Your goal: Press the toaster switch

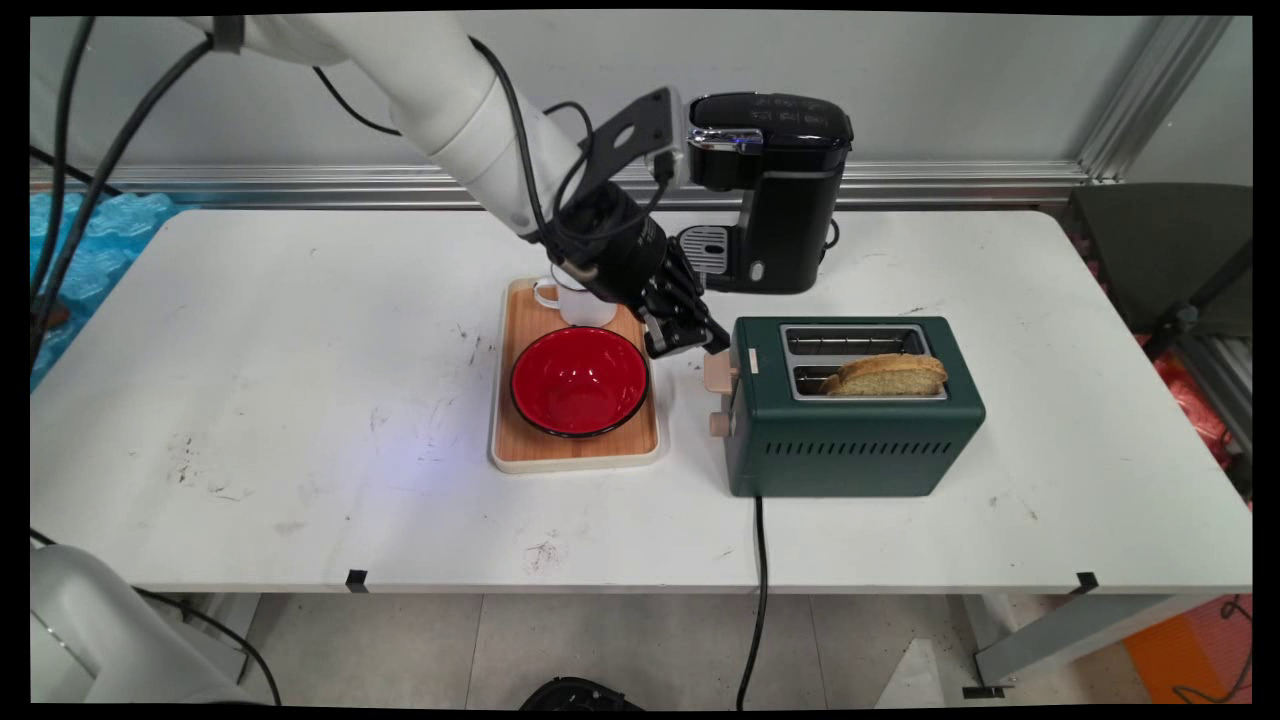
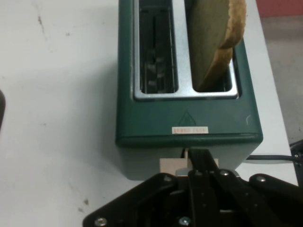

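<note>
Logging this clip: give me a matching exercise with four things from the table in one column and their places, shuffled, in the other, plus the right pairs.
Things:
1. bread slice
2. red bowl
3. white mug
4. coffee machine

Places:
A. at the table's far side, behind the toaster
B. on the wooden tray's near part
C. sticking out of the toaster's nearer slot
D. on the tray's far end, partly hidden by the arm

Pairs: 1-C, 2-B, 3-D, 4-A

The gripper sits at the toaster's lever, fingers together.
</note>
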Controlling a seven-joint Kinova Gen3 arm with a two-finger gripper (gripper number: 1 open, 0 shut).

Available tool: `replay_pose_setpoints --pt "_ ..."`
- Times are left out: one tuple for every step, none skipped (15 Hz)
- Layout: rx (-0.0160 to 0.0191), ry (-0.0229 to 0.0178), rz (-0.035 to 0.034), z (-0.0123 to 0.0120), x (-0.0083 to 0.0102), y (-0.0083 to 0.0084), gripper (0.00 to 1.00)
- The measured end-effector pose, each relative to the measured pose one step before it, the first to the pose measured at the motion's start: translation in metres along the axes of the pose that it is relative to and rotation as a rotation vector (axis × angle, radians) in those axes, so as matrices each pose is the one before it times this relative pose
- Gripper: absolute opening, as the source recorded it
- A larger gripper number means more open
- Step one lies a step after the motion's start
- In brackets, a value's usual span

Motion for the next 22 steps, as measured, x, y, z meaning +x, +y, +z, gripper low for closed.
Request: replay_pose_setpoints --pt "-0.00061 -0.00272 -0.00412 0.00255 -0.00088 0.00037 0.0" --pt "-0.0015 -0.00213 -0.00387 0.00283 -0.00075 0.00062 0.0" --pt "-0.00194 -0.00136 -0.00312 0.00266 -0.00057 0.0008 0.0" --pt "-0.00141 -0.00106 -0.00199 0.00212 -0.00048 0.0006 0.0" --pt "-0.00141 -0.00119 -0.00151 0.00226 -0.00057 0.00067 0.0" --pt "-0.00165 -0.00099 -0.00093 0.00207 -0.00061 0.00059 0.0" --pt "-0.0015 -0.00076 -0.00029 0.00172 -0.00035 0.00048 0.0" --pt "-0.00178 -0.00097 -0.00079 0.00179 -0.00052 0.00058 0.0" --pt "-0.00125 -0.00183 -0.00054 0.00149 -0.00077 0.00056 0.0" --pt "-0.00125 -0.00191 -0.00013 0.00123 -0.00072 0.00044 0.0" --pt "-0.00085 -0.00238 0.00011 0.00121 -0.00104 0.0004 0.0" --pt "-0.00109 -0.00203 0.00011 0.00117 -0.0011 0.00038 0.0" --pt "-0.00058 -0.00121 -0.00002 0.00096 -0.00084 0.00026 0.0" --pt "-0.00077 -0.00067 0.00012 0.00065 -0.00046 0.00021 0.0" --pt "-0.00046 -0.00032 0.00039 0.00087 -0.00055 0.0002 0.0" --pt "-0.00032 -0.00055 0.00062 0.00088 -0.00065 0.00006 0.0" --pt "0.00036 -0.00062 0.00097 0.00093 -0.00075 -0.00015 0.0" --pt "0.00064 -0.00063 0.00097 0.00083 -0.00077 -0.00025 0.0" --pt "0.00058 -0.00112 0.00119 0.00113 -0.00104 -0.00045 0.0" --pt "0.0005 -0.0017 0.00184 0.00134 -0.00132 -0.00049 0.0" --pt "0.00055 -0.00169 0.00135 0.00115 -0.00134 -0.00048 0.0" --pt "0.00032 -0.00214 0.00136 0.00143 -0.00175 -0.00051 0.0"
